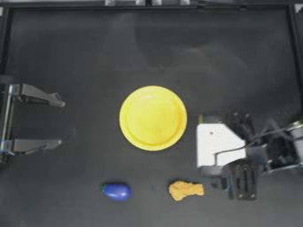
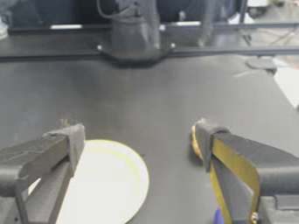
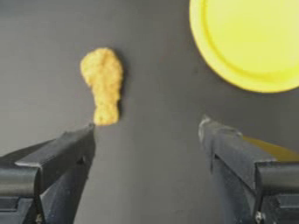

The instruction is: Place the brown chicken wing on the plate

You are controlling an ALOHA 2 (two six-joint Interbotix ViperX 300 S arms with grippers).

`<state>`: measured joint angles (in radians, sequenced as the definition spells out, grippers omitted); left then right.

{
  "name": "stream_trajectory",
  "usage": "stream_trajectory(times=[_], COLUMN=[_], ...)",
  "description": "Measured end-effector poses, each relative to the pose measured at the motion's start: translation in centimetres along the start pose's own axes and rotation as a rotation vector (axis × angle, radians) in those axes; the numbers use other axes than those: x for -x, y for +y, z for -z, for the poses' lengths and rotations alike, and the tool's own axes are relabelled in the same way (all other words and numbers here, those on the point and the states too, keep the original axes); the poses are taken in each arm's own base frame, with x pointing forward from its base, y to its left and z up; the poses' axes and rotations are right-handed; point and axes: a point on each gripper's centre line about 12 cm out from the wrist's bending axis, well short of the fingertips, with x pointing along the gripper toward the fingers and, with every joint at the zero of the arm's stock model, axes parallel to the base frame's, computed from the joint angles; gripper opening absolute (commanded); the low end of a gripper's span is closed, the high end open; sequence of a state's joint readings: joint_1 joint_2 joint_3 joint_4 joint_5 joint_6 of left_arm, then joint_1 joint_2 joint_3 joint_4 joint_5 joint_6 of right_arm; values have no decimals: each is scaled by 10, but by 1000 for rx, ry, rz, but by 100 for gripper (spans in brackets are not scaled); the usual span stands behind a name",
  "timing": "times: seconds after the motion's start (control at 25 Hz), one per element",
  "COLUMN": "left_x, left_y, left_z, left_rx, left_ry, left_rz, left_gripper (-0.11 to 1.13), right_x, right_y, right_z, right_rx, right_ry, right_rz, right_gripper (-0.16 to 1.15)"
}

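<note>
Our right tool (image 3: pixel 146 131) hangs over the surface (image 1: pixel 71 66) at the 4 o'clock side of the top view, jaws spread wide and holding nothing. Just beyond its tips lies the wing (image 3: pixel 102 85), alone on the surface at about 6 o'clock in the top view, touching neither the tool nor anything else. The wing sits off the tool's centre line, nearer one jaw than the other, and its long axis runs roughly along the tool's line of sight, narrow end closest to us. We judge that the tool must shift sideways before it can straddle the piece and close across its short width.

Farther on sits the plate (image 1: pixel 153 118), bare at the centre of the surface and well apart from the wing, at about 12 o'clock from it. A blue object (image 1: pixel 116 191) lies near the wing, at its 9 o'clock.

Our left tool (image 1: pixel 59 123) waits at 9 o'clock, also spread apart and holding nothing, far from the wing; the right arm is clearly the nearer.

We can read no brands, labels or writing anywhere.
</note>
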<state>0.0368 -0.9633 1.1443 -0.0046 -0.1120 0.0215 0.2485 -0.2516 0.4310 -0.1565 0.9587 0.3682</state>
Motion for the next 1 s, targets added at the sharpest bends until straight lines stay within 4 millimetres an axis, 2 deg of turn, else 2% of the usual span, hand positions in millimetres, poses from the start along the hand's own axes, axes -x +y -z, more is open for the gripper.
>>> stream_trajectory(times=[0.28, 0.64, 1.0], left_x=[0, 1, 1], left_y=[0, 0, 0], left_z=[1, 0, 0], left_rx=[0, 0, 0], left_ry=[9, 6, 3], left_rz=[0, 0, 0], left_gripper=[103, 103, 103], right_x=[-32, -73, -112], right_y=[14, 33, 40], right_z=[-9, -7, -3], right_rx=[8, -15, -3], right_ry=[83, 115, 140], right_rz=[18, 17, 17], right_gripper=[99, 99, 99])
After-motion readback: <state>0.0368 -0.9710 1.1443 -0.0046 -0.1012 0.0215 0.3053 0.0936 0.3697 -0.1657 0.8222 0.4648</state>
